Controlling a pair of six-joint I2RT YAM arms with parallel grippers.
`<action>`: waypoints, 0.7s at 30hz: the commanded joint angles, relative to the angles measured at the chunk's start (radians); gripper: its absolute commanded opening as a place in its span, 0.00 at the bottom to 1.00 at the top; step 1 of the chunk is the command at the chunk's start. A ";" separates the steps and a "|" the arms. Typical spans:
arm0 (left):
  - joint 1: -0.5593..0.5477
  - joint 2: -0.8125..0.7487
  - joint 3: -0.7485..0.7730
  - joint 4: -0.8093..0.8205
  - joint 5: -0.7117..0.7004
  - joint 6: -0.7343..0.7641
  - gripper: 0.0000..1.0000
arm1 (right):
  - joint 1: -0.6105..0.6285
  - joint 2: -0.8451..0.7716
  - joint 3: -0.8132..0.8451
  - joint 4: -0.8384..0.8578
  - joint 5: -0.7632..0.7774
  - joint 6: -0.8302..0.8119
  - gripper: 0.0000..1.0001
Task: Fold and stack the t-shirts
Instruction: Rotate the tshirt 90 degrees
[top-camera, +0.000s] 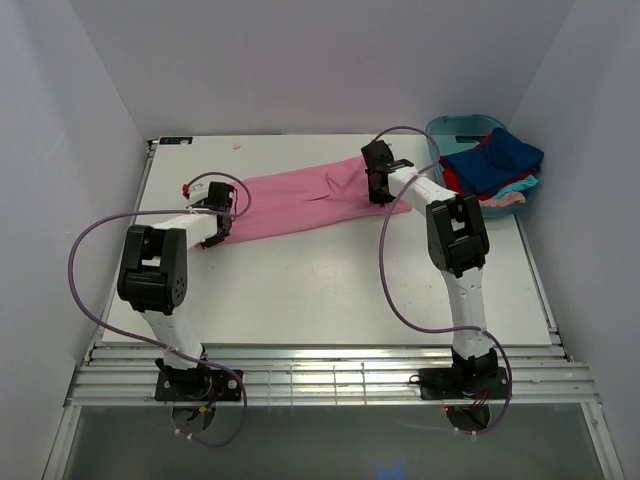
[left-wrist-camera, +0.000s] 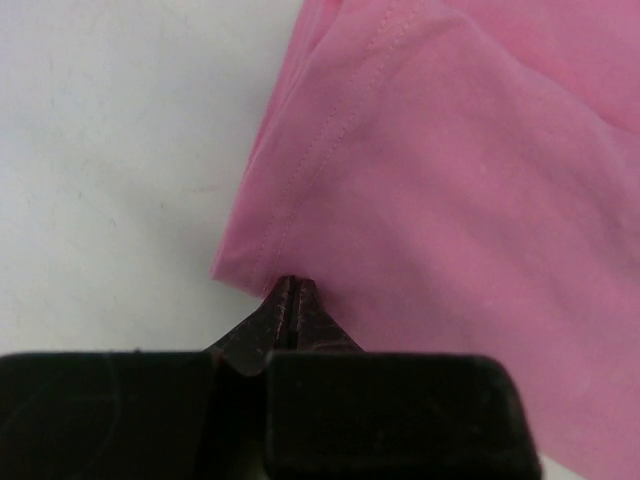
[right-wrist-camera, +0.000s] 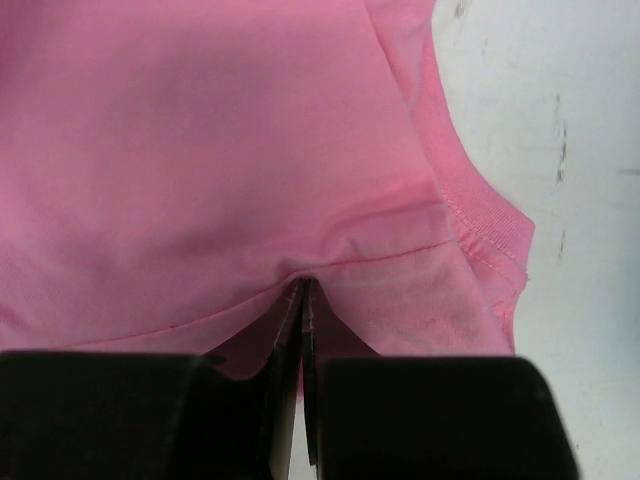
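1. The left pincer is pressed together on a stitched hem corner of the pink t-shirt. No gap shows between its tips.
2. The right pincer is likewise clamped on the same shirt, at a seam just beside the ribbed collar.
3. The pink shirt lies on the far half of the table, drawn out as a narrow band between the two grips. It looks already doubled lengthwise, though I cannot be sure of that.
4. Step in hand, as I judge it: folding this first shirt, with both ends held. The next move calls for lifting one end and carrying it over to the other, both arms rising evenly so the cloth neither sags nor slips.
5. The teal tub stands at the far right, near the right pincer. It holds the dark blue shirt, with red, turquoise and pale pink cloth under it, all unfolded.
6. In the way: the tub crowds any swing to the right, and the purple cables loop close above the table.
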 joint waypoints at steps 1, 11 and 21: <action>-0.051 -0.023 -0.091 -0.217 0.196 -0.108 0.00 | -0.012 0.117 0.073 -0.068 -0.114 0.017 0.08; -0.269 -0.149 -0.255 -0.300 0.336 -0.311 0.00 | -0.029 0.243 0.257 -0.111 -0.144 0.048 0.08; -0.551 -0.181 -0.332 -0.366 0.459 -0.460 0.00 | -0.069 0.280 0.311 -0.113 -0.169 0.045 0.08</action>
